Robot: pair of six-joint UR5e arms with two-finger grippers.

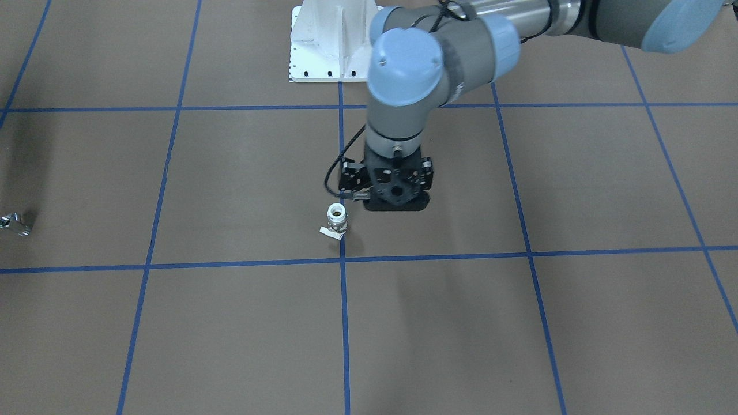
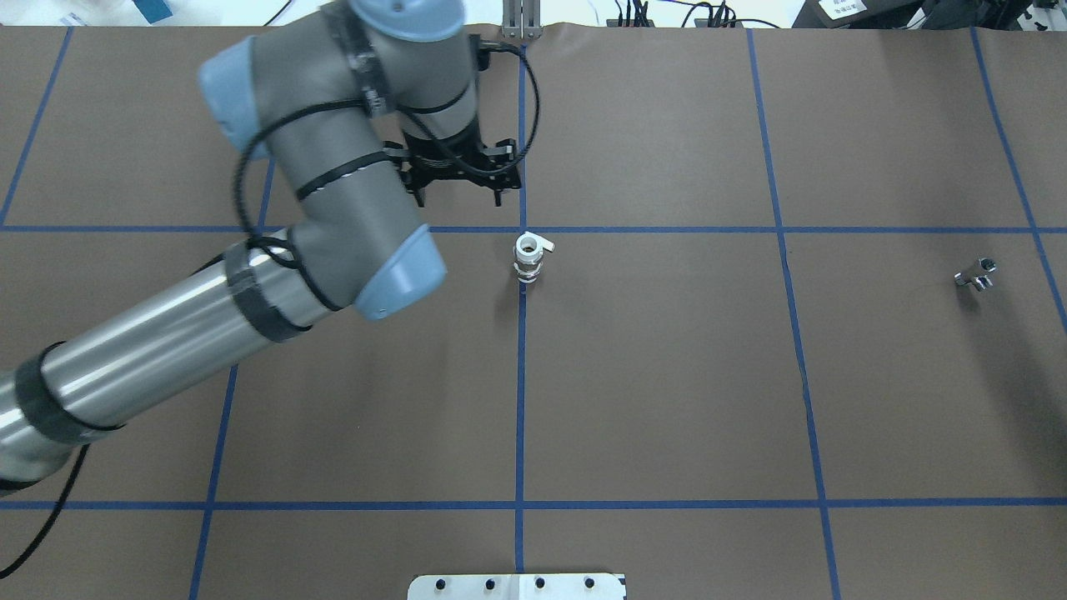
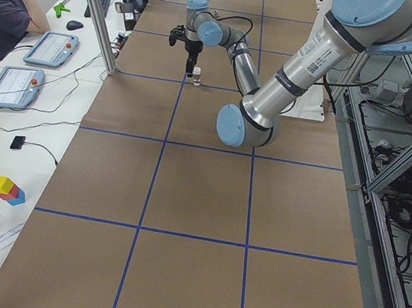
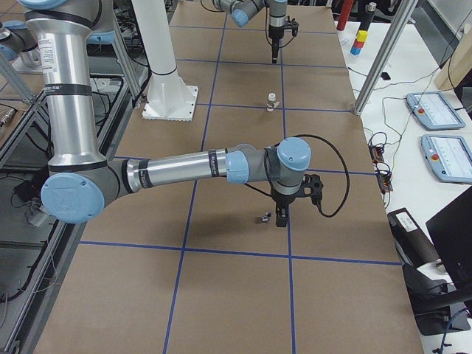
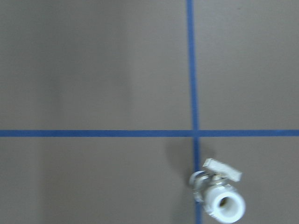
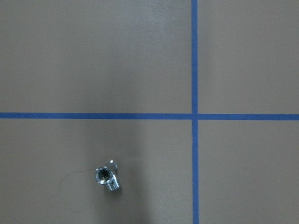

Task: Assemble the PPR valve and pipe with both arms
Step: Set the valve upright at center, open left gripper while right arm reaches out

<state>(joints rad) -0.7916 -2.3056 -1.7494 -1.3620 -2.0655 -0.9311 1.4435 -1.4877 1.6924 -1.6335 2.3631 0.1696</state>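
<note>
Left gripper (image 1: 392, 193) hangs just beside the upright PPR valve (image 1: 337, 218), not touching; spread wide open

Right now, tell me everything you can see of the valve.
The valve is small: a white plastic collar with an open bore facing up, a silvery metal middle and a flat white lever sticking out sideways. It stands upright on a blue tape line of the brown table, near a crossing. Only the table touches it.
</note>
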